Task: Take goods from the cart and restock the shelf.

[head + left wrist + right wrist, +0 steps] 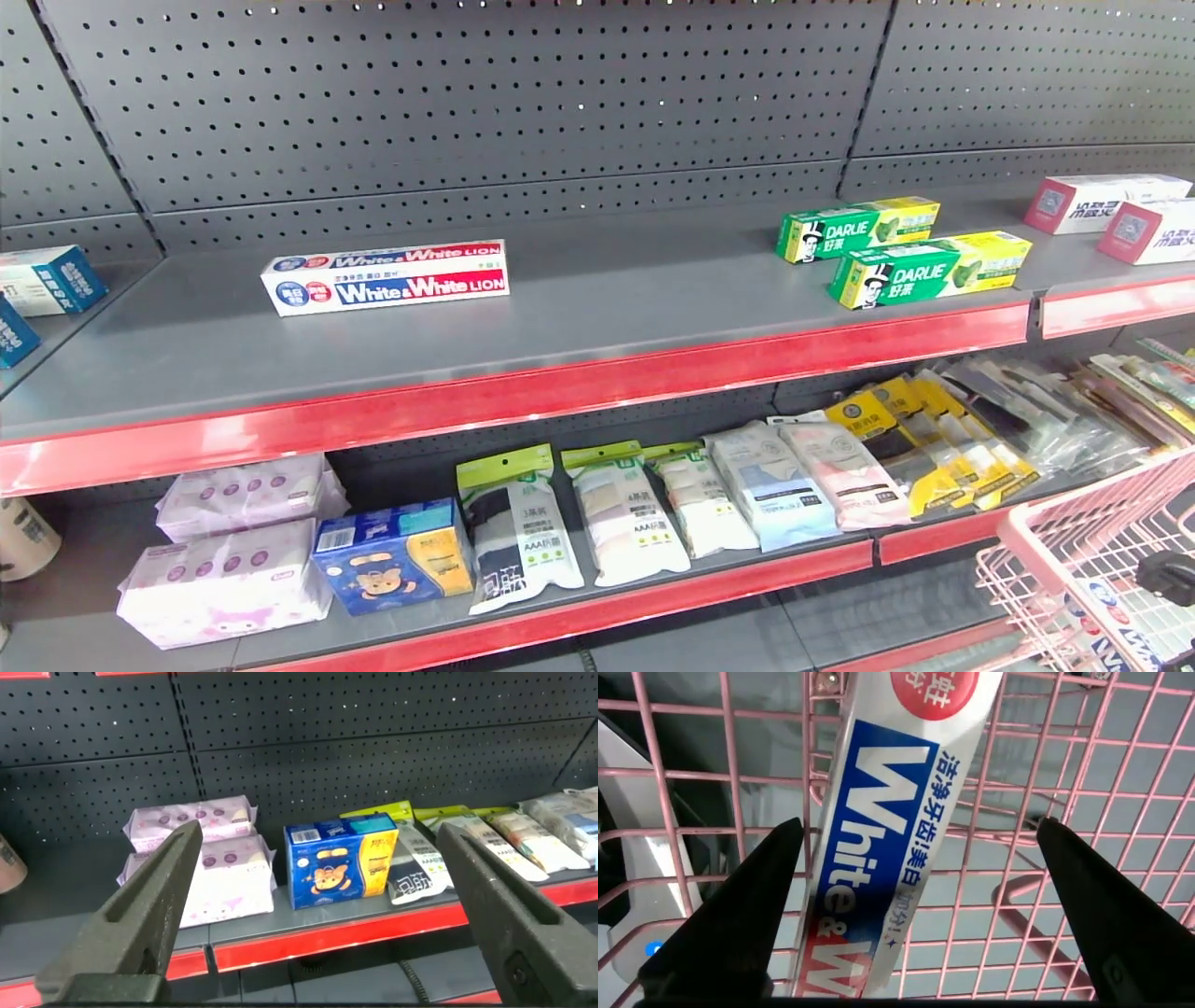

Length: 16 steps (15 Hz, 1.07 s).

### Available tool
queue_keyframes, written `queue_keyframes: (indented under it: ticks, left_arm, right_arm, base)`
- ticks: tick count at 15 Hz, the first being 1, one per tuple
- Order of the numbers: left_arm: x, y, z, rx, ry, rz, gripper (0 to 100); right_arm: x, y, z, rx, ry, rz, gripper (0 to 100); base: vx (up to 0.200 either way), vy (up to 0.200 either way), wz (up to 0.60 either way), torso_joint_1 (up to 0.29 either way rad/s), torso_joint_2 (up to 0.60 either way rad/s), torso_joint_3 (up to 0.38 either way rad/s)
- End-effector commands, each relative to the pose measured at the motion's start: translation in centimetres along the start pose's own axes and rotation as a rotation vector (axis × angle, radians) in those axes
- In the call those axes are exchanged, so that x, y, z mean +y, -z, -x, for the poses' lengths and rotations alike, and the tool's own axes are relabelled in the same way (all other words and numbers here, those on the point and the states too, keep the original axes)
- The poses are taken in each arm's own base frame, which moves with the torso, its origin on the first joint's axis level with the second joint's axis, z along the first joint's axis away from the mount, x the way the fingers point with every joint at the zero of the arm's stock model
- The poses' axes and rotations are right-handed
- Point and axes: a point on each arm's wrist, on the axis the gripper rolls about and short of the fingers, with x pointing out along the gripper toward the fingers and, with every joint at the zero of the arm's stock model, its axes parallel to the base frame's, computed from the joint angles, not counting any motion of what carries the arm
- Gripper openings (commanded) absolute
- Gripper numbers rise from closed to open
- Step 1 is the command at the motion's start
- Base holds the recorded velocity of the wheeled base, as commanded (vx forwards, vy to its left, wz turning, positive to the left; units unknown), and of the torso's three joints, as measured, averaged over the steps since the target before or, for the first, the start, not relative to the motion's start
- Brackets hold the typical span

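A pink wire cart (pixel 1074 569) stands at the lower right of the head view. In the right wrist view a white, blue and red toothpaste box (pixel 896 831) lies on the cart's wire floor (pixel 1102 840). My right gripper (pixel 915 924) hangs open just above that box, its fingers (pixel 738 924) apart on either side of it. A matching toothpaste box (pixel 386 277) lies on the grey upper shelf (pixel 579 327). My left gripper (pixel 322 924) is open and holds nothing, facing the lower shelf in front of a blue carton (pixel 338 861).
Two green toothpaste boxes (pixel 901 252) and white-pink boxes (pixel 1111 215) sit at the upper shelf's right, blue boxes (pixel 47 280) at its left. The lower shelf holds tissue packs (pixel 233 551), the blue carton (pixel 392 555) and several bagged goods (pixel 709 495).
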Motion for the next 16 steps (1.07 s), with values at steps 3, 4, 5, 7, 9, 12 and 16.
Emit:
queue_keyframes:
  ticks: [3,4,5,7,9,12,16]
  left_arm:
    - [0.00,-0.01,-0.01,0.001,0.000,0.000,100]
    - [0.00,-0.01,-0.01,0.001,0.000,0.000,100]
    - [0.00,-0.01,-0.01,0.001,0.000,0.000,100]
    - [0.00,-0.01,-0.01,0.001,0.000,0.000,100]
    - [0.00,-0.01,-0.01,0.001,0.000,0.000,100]
    - [0.00,-0.01,-0.01,0.001,0.000,0.000,100]
    - [0.00,-0.01,-0.01,0.001,0.000,0.000,100]
  right_arm:
    - [0.07,0.10,-0.26,0.009,-0.007,-0.010,100]
    - [0.08,0.11,-0.29,0.009,-0.008,-0.010,100]
    - [0.11,0.18,-0.32,0.012,-0.013,-0.022,100]
    - [0.20,0.23,-0.36,0.015,-0.020,-0.048,0]
    - [0.52,0.40,-0.38,0.021,-0.030,-0.051,0]
    - [0.56,0.42,-0.34,0.021,-0.032,-0.051,0]
    - [0.23,0.32,0.45,0.005,0.001,-0.053,0]
  base:
    - [0.000,0.000,0.00,0.000,0.00,0.000]
    - [0.000,0.000,0.00,0.000,0.00,0.000]
    - [0.000,0.000,0.00,0.000,0.00,0.000]
    - [0.000,0.000,0.00,0.000,0.00,0.000]
    - [0.000,0.000,0.00,0.000,0.00,0.000]
    - [0.000,0.000,0.00,0.000,0.00,0.000]
    - [0.000,0.000,0.00,0.000,0.00,0.000]
